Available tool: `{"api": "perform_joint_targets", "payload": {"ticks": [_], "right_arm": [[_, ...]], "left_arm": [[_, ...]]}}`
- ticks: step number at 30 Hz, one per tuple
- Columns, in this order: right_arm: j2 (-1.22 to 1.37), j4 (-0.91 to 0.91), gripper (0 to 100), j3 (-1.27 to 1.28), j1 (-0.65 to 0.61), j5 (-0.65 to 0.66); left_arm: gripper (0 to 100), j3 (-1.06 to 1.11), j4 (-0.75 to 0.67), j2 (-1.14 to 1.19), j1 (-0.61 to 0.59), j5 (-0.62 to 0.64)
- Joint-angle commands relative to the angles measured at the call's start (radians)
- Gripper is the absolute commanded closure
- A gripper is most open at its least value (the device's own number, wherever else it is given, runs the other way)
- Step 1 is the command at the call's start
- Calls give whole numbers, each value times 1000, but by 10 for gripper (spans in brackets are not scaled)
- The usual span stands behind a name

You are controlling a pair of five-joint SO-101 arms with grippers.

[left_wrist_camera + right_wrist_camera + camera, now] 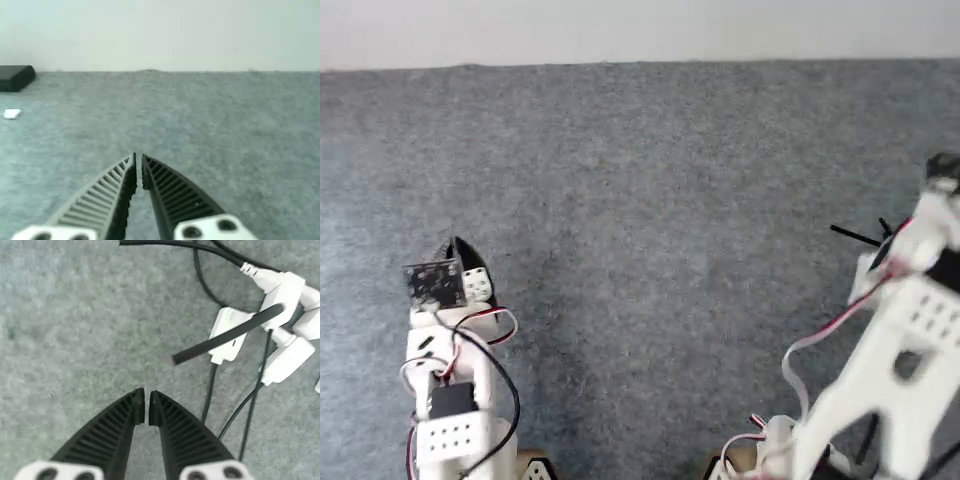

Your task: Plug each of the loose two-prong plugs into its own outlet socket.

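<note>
left end effector (138, 161) is clenched on nothing above the grey tabletop (225, 125). right end effector (146, 399) is also clenched empty, near white plugs (226, 320) with black cords (209, 390).

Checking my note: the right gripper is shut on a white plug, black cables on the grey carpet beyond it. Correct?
Not quite: the right gripper is shut on nothing. The right wrist view shows the white plugs lying beyond it with the black cables on the grey carpet.
</note>
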Motion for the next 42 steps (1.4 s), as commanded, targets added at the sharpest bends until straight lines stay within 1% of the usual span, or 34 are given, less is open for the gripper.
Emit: {"api": "perform_joint_targets", "payload": {"ticks": [1, 4, 7, 10, 18, 21, 24, 42], "right_arm": [[-280, -171, 983, 325, -10, -3], [-486, -277, 983, 585, -12, 78], [-670, -317, 983, 770, -10, 133], [-832, -302, 983, 899, -10, 133], [-1233, -156, 985, 1188, -2, 140], [-1230, -185, 985, 1261, -2, 137], [-1182, -211, 987, 1263, -7, 140], [-1202, -200, 987, 1263, -5, 140]], "left_arm": [[982, -7, 284, -210, -26, 3], [982, -8, 485, -344, -26, 3], [981, -13, 681, -440, -21, 3], [981, -13, 756, -427, -18, 3], [982, -13, 962, -419, -25, 5], [982, -13, 1053, -420, -23, 6], [982, -13, 1051, -427, -21, 6], [982, -13, 1051, -427, -21, 6]]}}
